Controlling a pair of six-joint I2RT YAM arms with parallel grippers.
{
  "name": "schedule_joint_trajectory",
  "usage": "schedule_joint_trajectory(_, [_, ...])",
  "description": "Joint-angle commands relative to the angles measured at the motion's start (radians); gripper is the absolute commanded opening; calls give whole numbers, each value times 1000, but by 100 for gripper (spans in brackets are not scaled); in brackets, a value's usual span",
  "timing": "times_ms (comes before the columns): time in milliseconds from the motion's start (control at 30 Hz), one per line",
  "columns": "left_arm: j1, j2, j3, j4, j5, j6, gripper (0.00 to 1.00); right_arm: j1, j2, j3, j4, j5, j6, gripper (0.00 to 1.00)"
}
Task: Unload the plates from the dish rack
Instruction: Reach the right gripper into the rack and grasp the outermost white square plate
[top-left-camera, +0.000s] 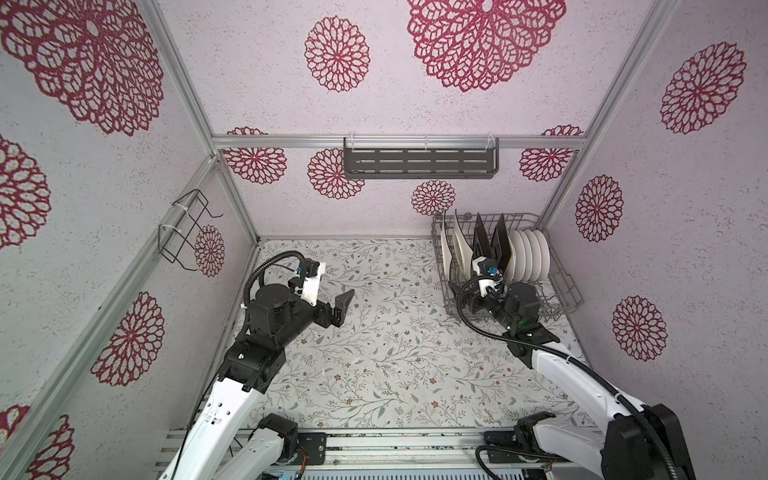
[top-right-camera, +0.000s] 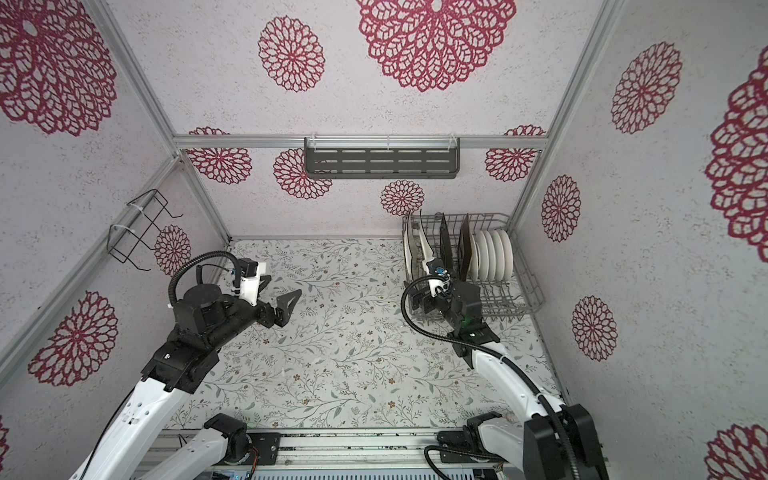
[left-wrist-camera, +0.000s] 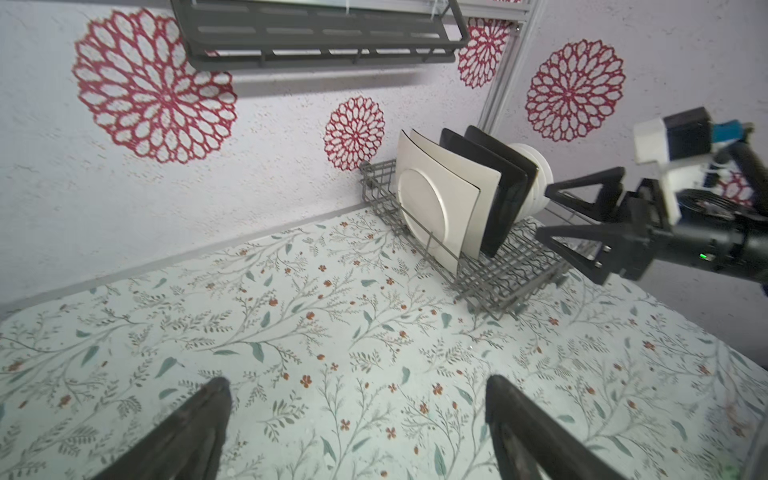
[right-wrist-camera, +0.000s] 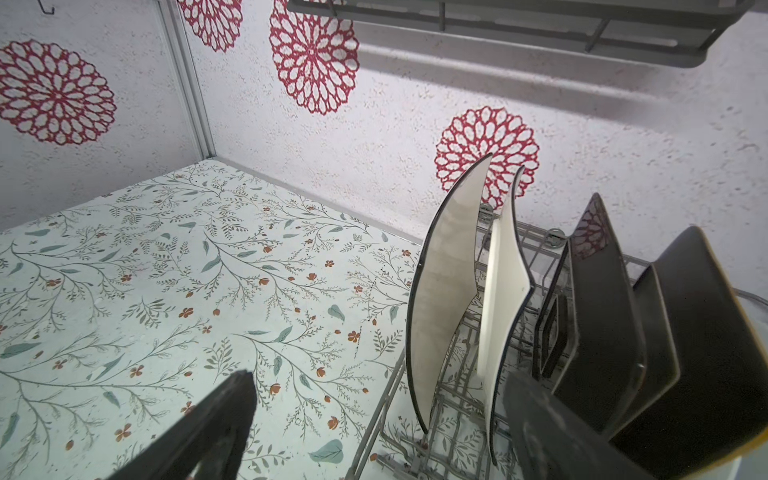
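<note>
Right arm stretched toward 11 o'clock; right gripper (right-wrist-camera: 378, 378) held over near end of grey wire dish rack (top-left-camera: 548, 297), jaws spread wide, nothing gripped. Rack set at table's 1 o'clock corner. Two cream rectangular plates (right-wrist-camera: 444, 291) seen upright just ahead of jaws; black square plates (right-wrist-camera: 602, 311) and white round plates (top-left-camera: 530, 257) ranged toward 3 o'clock. Left gripper (top-left-camera: 341, 308) held over floral table (top-left-camera: 395, 353) at 9 o'clock, jaws released, empty.

Cream plates (top-left-camera: 460, 247), black plates (top-left-camera: 481, 241) and round white plates (top-left-camera: 528, 257) stand upright in the grey wire dish rack (top-left-camera: 552, 297).
</note>
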Motion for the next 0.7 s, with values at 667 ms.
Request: schedule_joint_trajectory(667, [-42,31,-100,36,192,-33,97,43,443,126,417,173,-42,82])
